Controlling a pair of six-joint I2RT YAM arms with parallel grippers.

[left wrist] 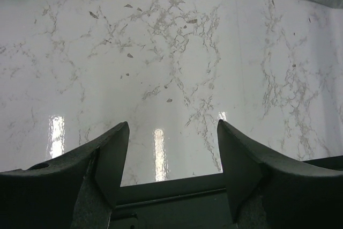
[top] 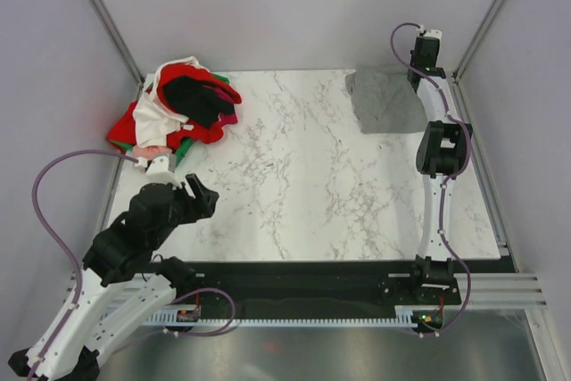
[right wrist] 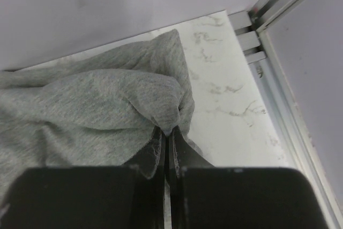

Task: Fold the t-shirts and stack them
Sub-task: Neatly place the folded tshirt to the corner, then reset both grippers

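1. Left gripper (top: 202, 195): jaws spread wide, nothing between them. Hanging well above the marble table (top: 303, 176), near its front-left edge.
2. Left fingers (left wrist: 104, 156): dark, wedge-shaped, well apart. Only bare veined marble in the gap and straight ahead of the tips.
3. Pile (top: 183, 111) of shirts: beyond the left gripper and a little to its left, apart from it, at the far-left corner. Loose and unfolded.
4. In the pile: red shirt (top: 125, 136) underneath, spilling toward the left gripper. White shirt (top: 153, 111) across the middle. Black shirt (top: 201, 100) on top, on the side away from the wall. Green shirt (top: 183, 151) poking out at the edge nearest the left gripper. A bit of pink showing at the rim; cannot tell how much lies under.
5. Right gripper (right wrist: 167, 135): closed tight, pinching a fold of the grey shirt (right wrist: 96, 105) at the fingertips. Arm stretched out to the far-right corner.
6. Grey shirt: bunched up at the right fingertips, spreading from there to the gripper's left and ahead toward the back wall. Resting on the table, folded into a rough rectangle.
7. To the right of the closed gripper: a strip of bare marble, then the metal frame rail (right wrist: 278, 116).
8. Grey shirt and pile well apart, at opposite far corners.
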